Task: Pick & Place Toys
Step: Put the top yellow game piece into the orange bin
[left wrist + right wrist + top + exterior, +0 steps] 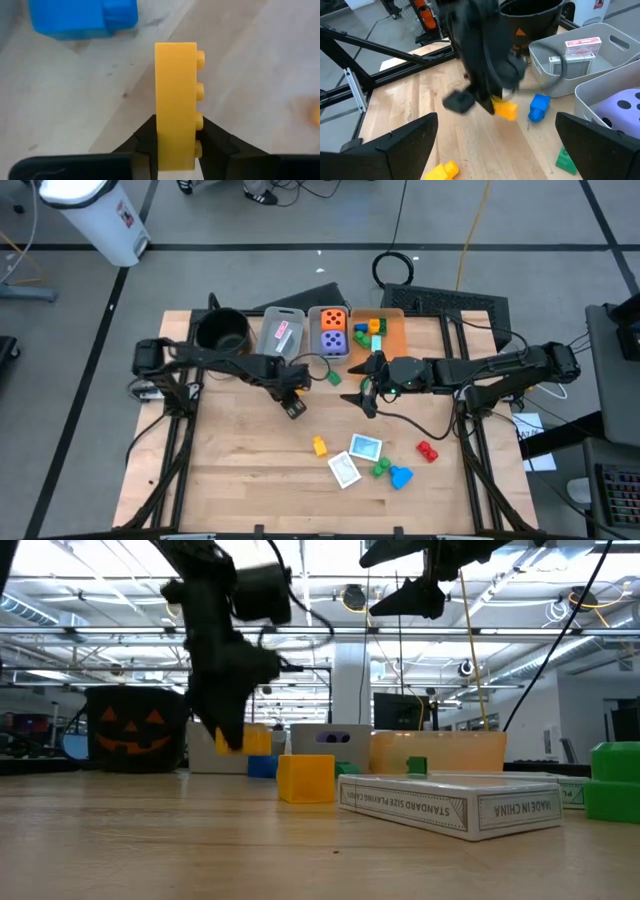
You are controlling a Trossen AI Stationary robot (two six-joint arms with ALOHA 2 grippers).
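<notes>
The left wrist view shows the left gripper (pixel 176 145) pinching a yellow block (pixel 176 105) between its fingers, above the table (pixel 250 75) beside a blue block (pixel 82 17). From overhead the arm hides that block; the right gripper (pixel 366 390) hangs wide open, empty, near the bins (pixel 283 335)
</notes>
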